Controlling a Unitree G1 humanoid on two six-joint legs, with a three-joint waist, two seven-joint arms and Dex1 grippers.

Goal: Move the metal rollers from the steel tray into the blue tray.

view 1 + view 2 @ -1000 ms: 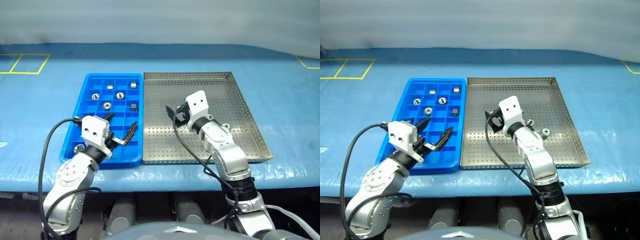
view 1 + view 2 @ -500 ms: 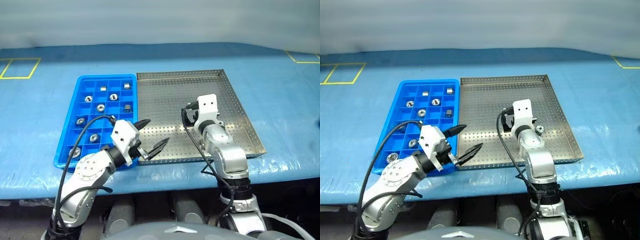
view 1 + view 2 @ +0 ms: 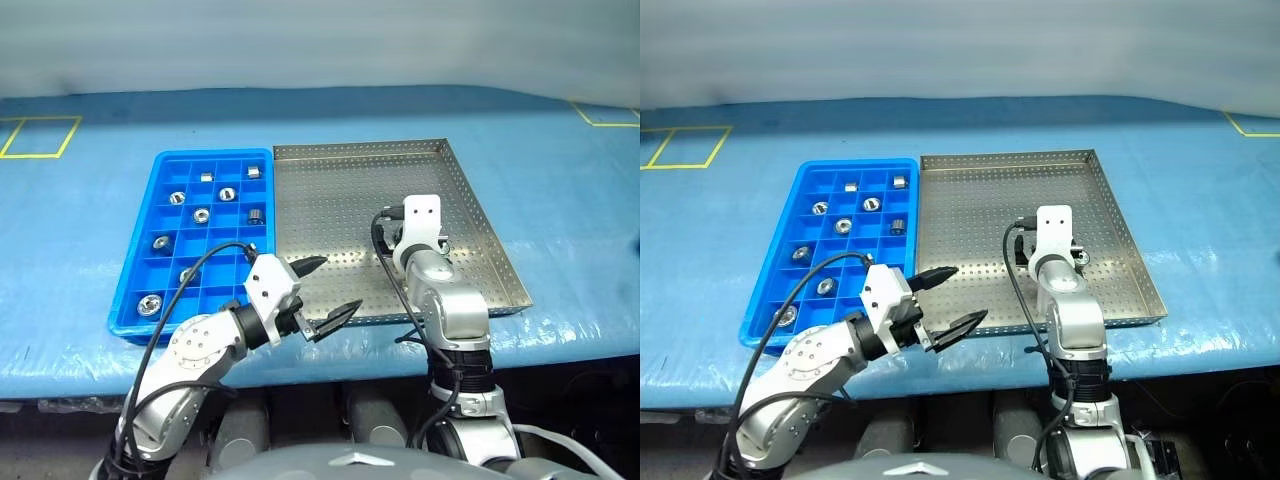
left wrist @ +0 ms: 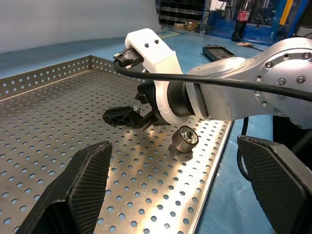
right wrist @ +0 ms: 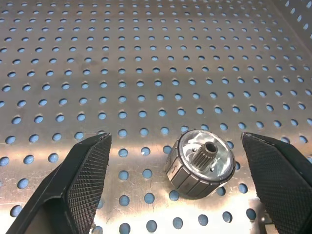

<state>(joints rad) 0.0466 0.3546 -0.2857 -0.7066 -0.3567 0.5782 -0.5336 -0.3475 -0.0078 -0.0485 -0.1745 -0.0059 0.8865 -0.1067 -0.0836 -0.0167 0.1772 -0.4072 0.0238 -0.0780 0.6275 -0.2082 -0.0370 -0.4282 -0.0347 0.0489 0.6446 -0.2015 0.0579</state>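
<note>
Two metal rollers lie on the perforated floor of the steel tray (image 3: 330, 190), near its right side. My right gripper (image 5: 175, 146) hangs low over that floor, open, its fingers either side of one roller and clear of it. The other roller (image 4: 184, 140) sits just beside my right arm's wrist. My left gripper (image 3: 338, 285) is open and empty, pointing right over the steel tray's front edge. Several rollers (image 3: 201, 214) sit in compartments of the blue tray (image 3: 215, 153), which adjoins the steel tray on the left.
Both trays rest on a light-blue table sheet (image 3: 560, 200) with yellow tape marks (image 3: 40, 135) at the far corners. The table's front edge runs just below the trays. A black cable (image 3: 200, 265) loops from my left wrist over the blue tray.
My left gripper swung right, from over the blue tray's front to the steel tray's front edge. My right gripper moved right and sank toward one roller. The camera also shifted.
</note>
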